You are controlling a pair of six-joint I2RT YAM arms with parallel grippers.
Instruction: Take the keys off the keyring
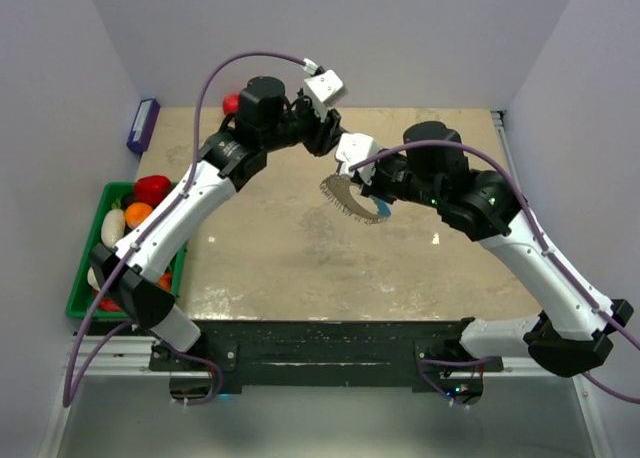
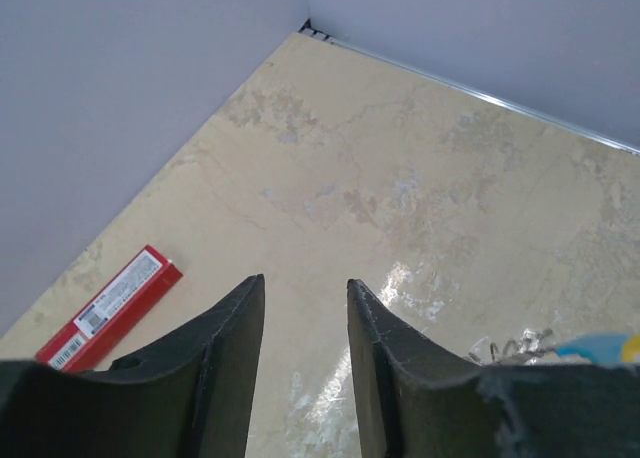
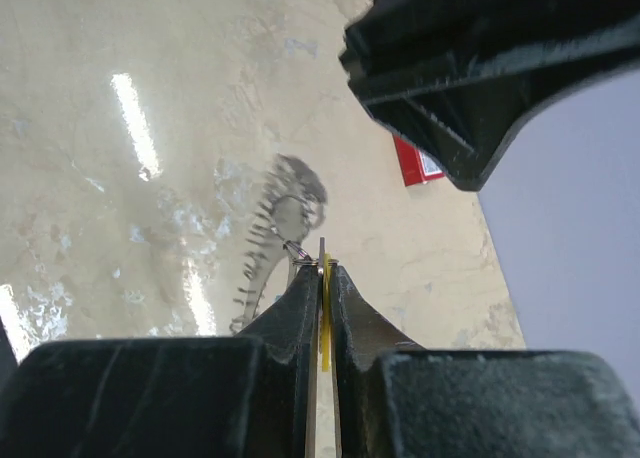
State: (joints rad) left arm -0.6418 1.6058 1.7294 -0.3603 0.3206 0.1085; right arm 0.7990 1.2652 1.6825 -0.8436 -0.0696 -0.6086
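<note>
Small brass-yellow metal key (image 3: 323, 323): edge-on, clamped between the right gripper (image 3: 322, 278) fingers, which are pressed together on it. Only a thin yellow sliver shows in the slot. A tiny silvery wire ring (image 3: 300, 259) sits right at those fingertips.

Floppy silvery-grey chain-link keyring (image 1: 346, 198): just past the right gripper's tips and off the table, going by its spiky shadow (image 3: 272, 240) on the surface beneath. Its light-blue curved segment (image 1: 382, 216) is at the end nearest the right wrist. From the left wrist camera, chain bits and the blue piece show low on the right of the left fingers, not between them.

Left gripper (image 2: 305, 298): fingers spread, gap empty, nothing pinched. It sits close to the right gripper's tips, above and beyond them in the right wrist view. Can't tell whether it touches the keyring.

Beige marbled table (image 2: 400, 178) is under both grippers. Flat red rectangular box (image 2: 110, 308) lies on it, left of the left fingers. Red ball (image 1: 231, 103) is on the far side of the left arm by the back wall. Green plastic crate (image 1: 85, 278) of fruit is well away from both grippers, beside the left arm's base.
</note>
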